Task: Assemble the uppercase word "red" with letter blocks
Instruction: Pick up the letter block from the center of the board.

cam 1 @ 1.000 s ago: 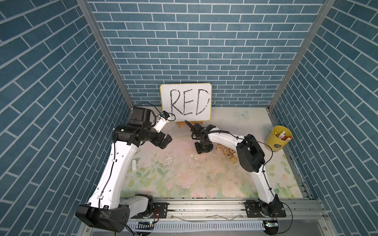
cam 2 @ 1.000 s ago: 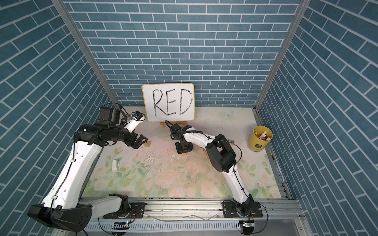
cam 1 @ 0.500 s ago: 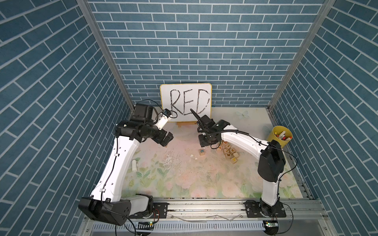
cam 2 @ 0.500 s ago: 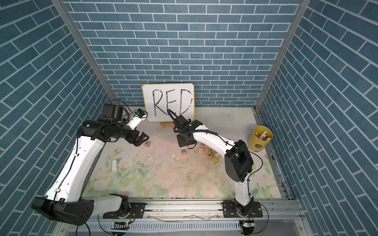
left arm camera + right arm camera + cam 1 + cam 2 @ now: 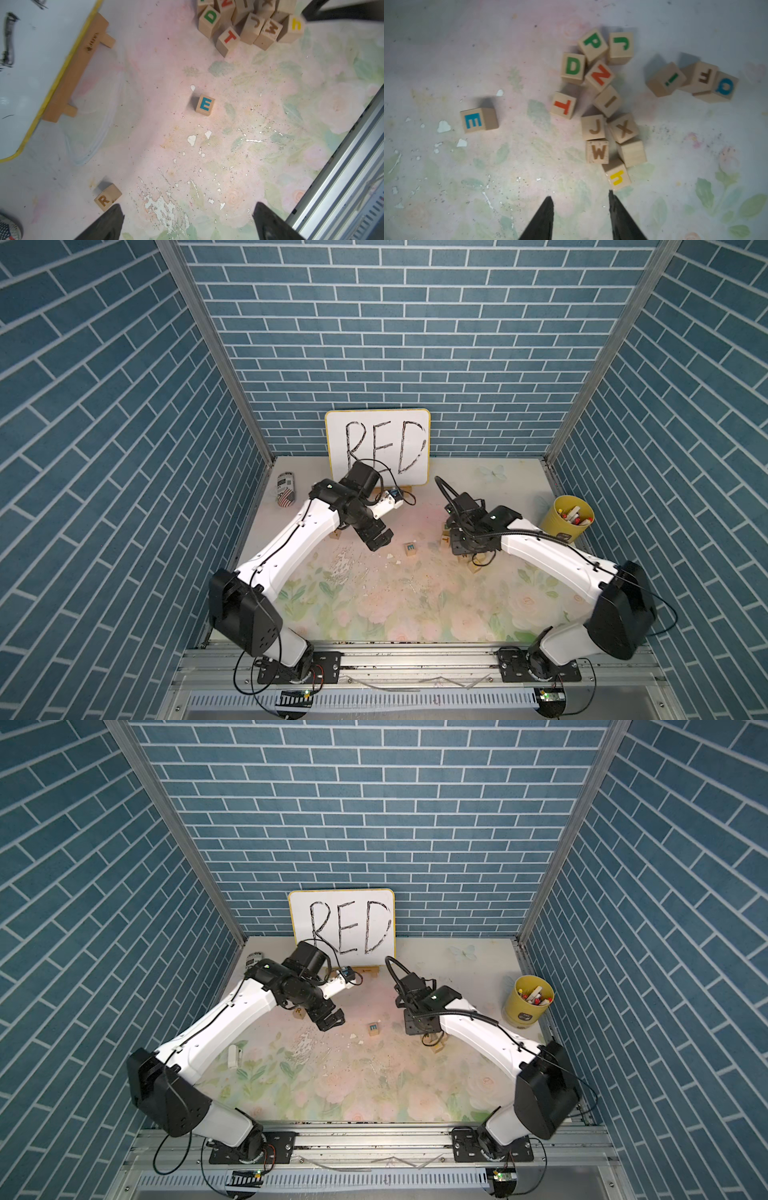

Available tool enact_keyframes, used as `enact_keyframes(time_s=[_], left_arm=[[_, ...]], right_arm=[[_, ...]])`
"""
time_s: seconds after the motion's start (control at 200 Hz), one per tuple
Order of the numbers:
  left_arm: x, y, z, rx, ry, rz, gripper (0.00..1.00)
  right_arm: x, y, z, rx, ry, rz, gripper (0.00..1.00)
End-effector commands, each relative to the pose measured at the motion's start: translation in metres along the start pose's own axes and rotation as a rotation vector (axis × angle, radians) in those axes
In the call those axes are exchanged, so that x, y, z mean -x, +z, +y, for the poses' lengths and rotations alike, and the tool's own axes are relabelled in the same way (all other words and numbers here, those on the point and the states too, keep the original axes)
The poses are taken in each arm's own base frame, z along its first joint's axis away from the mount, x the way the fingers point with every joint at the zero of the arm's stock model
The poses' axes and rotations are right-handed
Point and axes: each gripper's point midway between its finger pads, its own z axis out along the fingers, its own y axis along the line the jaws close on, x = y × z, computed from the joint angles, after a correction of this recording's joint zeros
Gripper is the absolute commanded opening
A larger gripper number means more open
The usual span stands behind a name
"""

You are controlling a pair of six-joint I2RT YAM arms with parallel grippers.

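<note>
E block (image 5: 205,105) is sitting alone mid-counter, R block (image 5: 107,197) lying apart near the left gripper (image 5: 187,222), D block (image 5: 572,67) sitting wedged in the pile against P, N. The blocks are looking light, rigid, smooth wood; best pinching two opposite side faces, though D's are crowded. Left gripper is hanging spread wide, empty. Right gripper (image 5: 580,216) is hovering part-spread, pinching nothing. Readable: whiteboard (image 5: 377,445) showing "RED"; cubes showing T, J, W, X, h, Q.
</note>
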Motion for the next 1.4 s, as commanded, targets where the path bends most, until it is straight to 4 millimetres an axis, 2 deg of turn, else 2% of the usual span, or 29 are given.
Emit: enact_keyframes(time_s=[0.0,0.11,0.32,0.465,0.615,0.655,0.97,1.195,1.396], left_arm=[[0.016,0.021,-0.008,0.008,0.072,0.026,0.99],[0.025,0.048,-0.014,0.003,0.111,0.055,0.99],[0.036,0.086,-0.024,0.008,0.188,0.087,0.99],[0.039,0.104,-0.025,0.002,0.215,0.109,0.99],[0.038,0.123,-0.023,-0.002,0.224,0.147,0.91],[0.037,0.127,-0.022,-0.002,0.227,0.155,0.88],[0.034,0.149,-0.02,-0.004,0.238,0.192,0.83],[0.027,0.162,-0.022,-0.027,0.242,0.239,0.65],[0.026,0.168,-0.021,-0.029,0.244,0.251,0.66]], right_arm=[[0.001,-0.01,-0.024,-0.021,0.133,-0.079,0.44],[-0.006,-0.014,-0.035,-0.03,0.148,-0.093,0.44],[-0.013,-0.014,-0.052,-0.072,0.16,-0.094,0.43],[-0.015,-0.008,-0.053,-0.064,0.172,-0.082,0.43],[-0.017,-0.002,-0.054,-0.07,0.174,-0.071,0.43],[-0.018,-0.001,-0.054,-0.071,0.173,-0.069,0.43],[-0.023,0.005,-0.06,-0.081,0.174,-0.055,0.43],[-0.026,0.008,-0.064,-0.086,0.181,-0.051,0.43],[-0.027,0.008,-0.067,-0.09,0.182,-0.052,0.43]])
